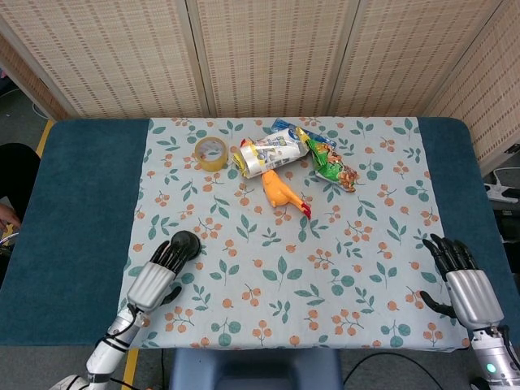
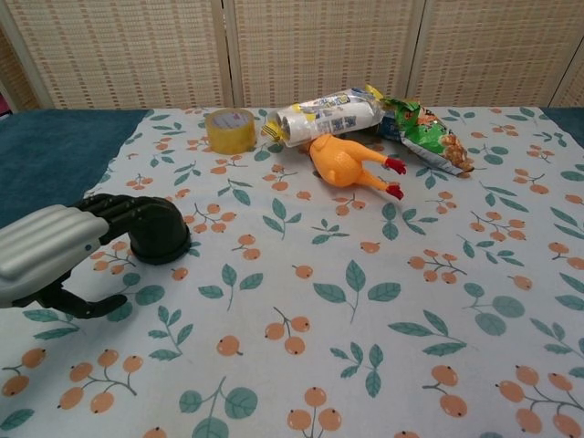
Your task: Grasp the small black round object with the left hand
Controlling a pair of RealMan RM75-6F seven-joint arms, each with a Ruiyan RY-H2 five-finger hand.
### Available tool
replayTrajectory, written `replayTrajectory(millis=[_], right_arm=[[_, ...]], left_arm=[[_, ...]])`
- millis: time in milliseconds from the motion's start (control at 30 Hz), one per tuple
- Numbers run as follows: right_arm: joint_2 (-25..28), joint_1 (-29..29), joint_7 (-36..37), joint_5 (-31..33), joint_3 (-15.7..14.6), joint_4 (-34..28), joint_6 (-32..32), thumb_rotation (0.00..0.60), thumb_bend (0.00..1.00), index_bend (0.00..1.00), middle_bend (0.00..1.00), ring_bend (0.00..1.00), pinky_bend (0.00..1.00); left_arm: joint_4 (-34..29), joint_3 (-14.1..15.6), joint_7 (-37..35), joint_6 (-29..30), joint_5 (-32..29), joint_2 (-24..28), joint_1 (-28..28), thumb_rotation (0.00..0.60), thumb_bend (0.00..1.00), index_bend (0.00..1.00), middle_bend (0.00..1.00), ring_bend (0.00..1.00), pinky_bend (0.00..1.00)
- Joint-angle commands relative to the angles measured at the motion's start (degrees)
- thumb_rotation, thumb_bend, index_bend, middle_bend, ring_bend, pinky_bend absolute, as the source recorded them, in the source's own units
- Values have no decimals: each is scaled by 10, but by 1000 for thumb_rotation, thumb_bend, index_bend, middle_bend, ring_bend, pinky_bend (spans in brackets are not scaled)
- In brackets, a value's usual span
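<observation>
No legible txt on any pkg.

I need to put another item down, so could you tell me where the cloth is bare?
Bare cloth spans the middle and right, from the rubber chicken toward the right hand. Crowded: the far cluster of tape roll, packets and chicken; the left hand reaches the black round object.

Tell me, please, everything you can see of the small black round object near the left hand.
The small black round object is a matte, dark dome with a wider flat rim at its base, rubbery or plastic by its look. It stands upright on the floral tablecloth, toward its left edge, apart from the other items. The left hand reaches it from the near-left side, its fingers lying over or against its top; no closed grip shows yet.
</observation>
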Motion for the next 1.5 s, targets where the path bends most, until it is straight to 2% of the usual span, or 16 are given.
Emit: replayTrajectory(millis=[33,367,833,967,1100,1233,1333,1500], right_arm=[[0,0,-1,2,1,0,-1,600,145,0,0,0,0],[2,2,1,7,1,-1,-8,600,145,0,0,0,0],[3,1,-2,11,2,-2,-9,600,146,0,0,0,0],[4,1,0,11,3,-2,-7,600,146,0,0,0,0],[5,1,2,9,1,-3,-9,600,146,0,0,0,0],[9,1,7,5,-2,-5,-11,600,145,0,0,0,0],[11,1,10,4,-3,-6,-12,600,146,0,0,0,0],[13,1,11,3,-4,-8,-12,600,146,0,0,0,0]], left_arm=[[16,-5,-6,-7,-7,-15,-11,600,291,0,0,0,56],[98,-15,22,-5,-15,-69,-39,600,287,0,0,0,56],[201,-27,17,-10,-44,-118,-64,600,296,0,0,0,56],[247,-30,13,18,-41,-140,-65,600,290,0,0,0,66],[314,-25,-22,63,-22,-170,-68,600,291,0,8,1,115],[381,-15,-54,87,-10,-197,-70,600,300,21,124,87,204],[423,-10,-76,103,-3,-216,-72,600,321,101,213,190,294],[490,-4,-132,137,4,-248,-75,600,382,278,434,404,516]])
